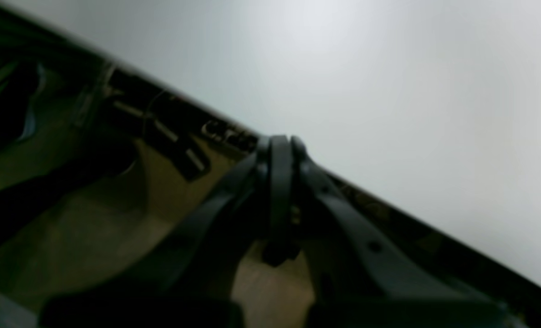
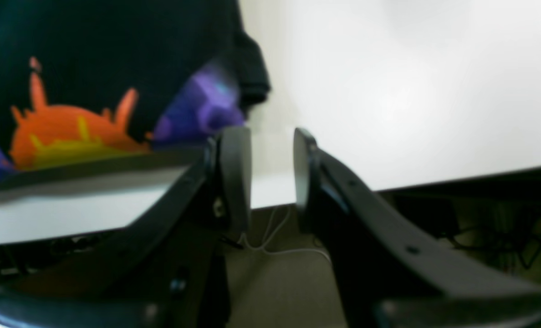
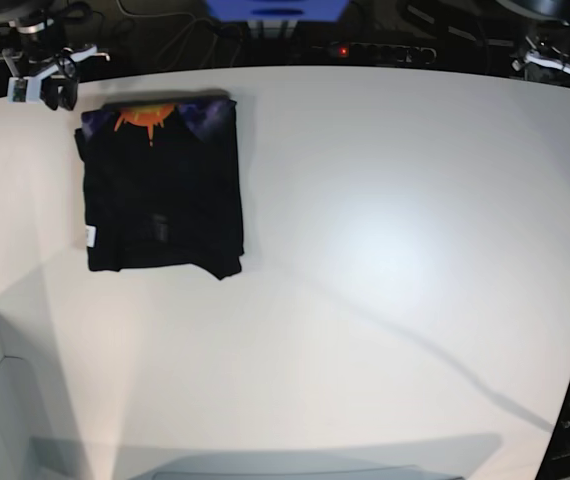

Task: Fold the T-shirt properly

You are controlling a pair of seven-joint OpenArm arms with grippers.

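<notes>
Near the far edge of the white counter (image 3: 365,300), the black T-shirt (image 3: 165,190) lies folded into a compact block, apart from the right end effector (image 3: 57,92), partly open and empty, and the left end effector (image 1: 279,141), closed on nothing. Folding looks finished; best to retract both arms gently, clear of the cloth.

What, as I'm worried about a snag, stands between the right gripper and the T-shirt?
Nothing visible does. The right gripper hangs open by the table's edge, and the T-shirt lies folded just beside it, print end nearest.
</notes>
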